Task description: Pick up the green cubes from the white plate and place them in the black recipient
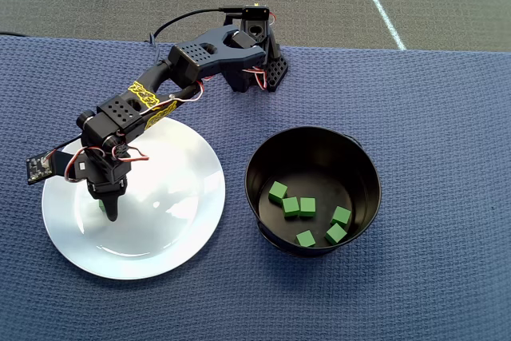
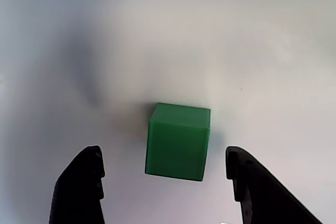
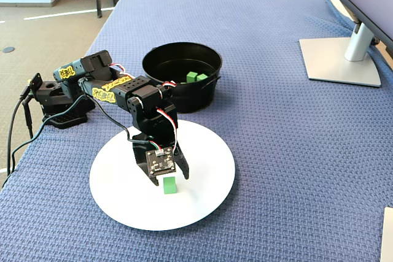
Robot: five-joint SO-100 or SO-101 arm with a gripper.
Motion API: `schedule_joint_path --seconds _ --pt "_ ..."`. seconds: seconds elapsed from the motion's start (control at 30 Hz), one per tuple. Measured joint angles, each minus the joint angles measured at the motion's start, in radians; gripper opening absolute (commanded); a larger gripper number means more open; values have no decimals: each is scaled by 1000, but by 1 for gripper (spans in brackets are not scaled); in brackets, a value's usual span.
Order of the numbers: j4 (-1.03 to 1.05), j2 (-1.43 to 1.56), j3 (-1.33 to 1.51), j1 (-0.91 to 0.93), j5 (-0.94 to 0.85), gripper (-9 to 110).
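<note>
One cube left: green cube (image 2: 178, 141) sitting on white plate (image 3: 209, 182)
Claw: gripper (image 2: 163, 182) hovering apart, straddling it
Pot: black recipient (image 1: 351, 157) holding six cubes (image 1: 307, 207)

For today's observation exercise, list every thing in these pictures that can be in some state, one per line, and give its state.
claw: open, fingers on either side of the last plate cube, not touching it
green cube on the plate: resting flat, not gripped
white plate: holds one cube only
black recipient: upright, holding six cubes
green cubes in the recipient: lying loose on its bottom
</note>
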Motion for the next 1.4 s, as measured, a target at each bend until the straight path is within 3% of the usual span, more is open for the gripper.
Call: schedule_joint_path --seconds 0.13,0.23,0.73,1.1,1.4 --pt "-3 0 0 0 3 15" --pt "-3 0 0 0 3 0" --pt "-64 51 63 2 112 0" --pt "-48 657 453 -28 422 0" --pt "-6 1270 942 -403 609 0"
